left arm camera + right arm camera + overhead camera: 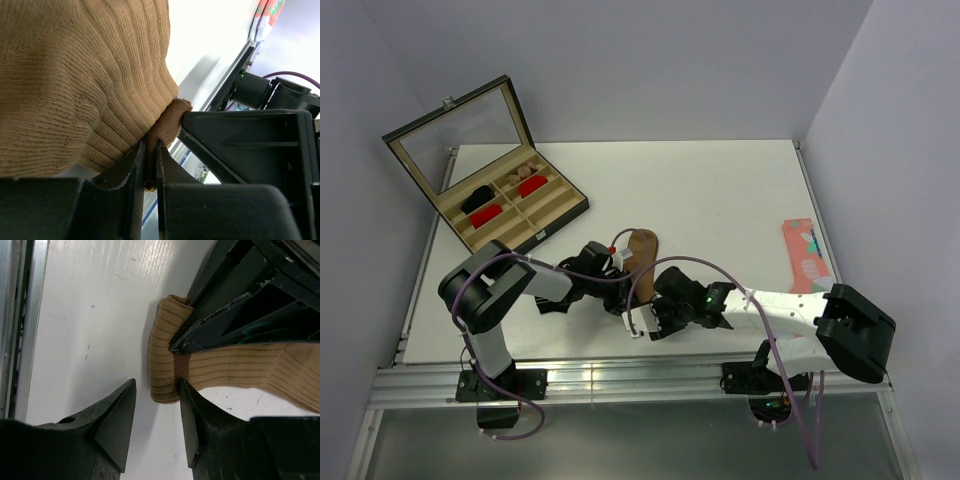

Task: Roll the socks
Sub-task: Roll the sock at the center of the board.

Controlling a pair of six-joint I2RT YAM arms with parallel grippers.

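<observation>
The tan-brown sock (642,250) lies on the white table (720,190), its near end folded over between the two arms. My left gripper (620,292) is shut on a pinch of that ribbed fabric (75,75), which shows squeezed between the tips of the left gripper (151,144). My right gripper (157,385) stands open around the folded end (162,357). Its right finger (192,405) touches the sock and its left finger (122,410) stands apart from it. The left arm's black fingers (225,310) press on the sock just beyond.
An open display box (558,218) sits at the back left with red bundles (530,186) and a dark one (478,198) in its compartments, its lid (460,125) raised. A coral-pink patterned sock (803,255) lies at the right edge. The metal rail (620,378) runs along the near edge.
</observation>
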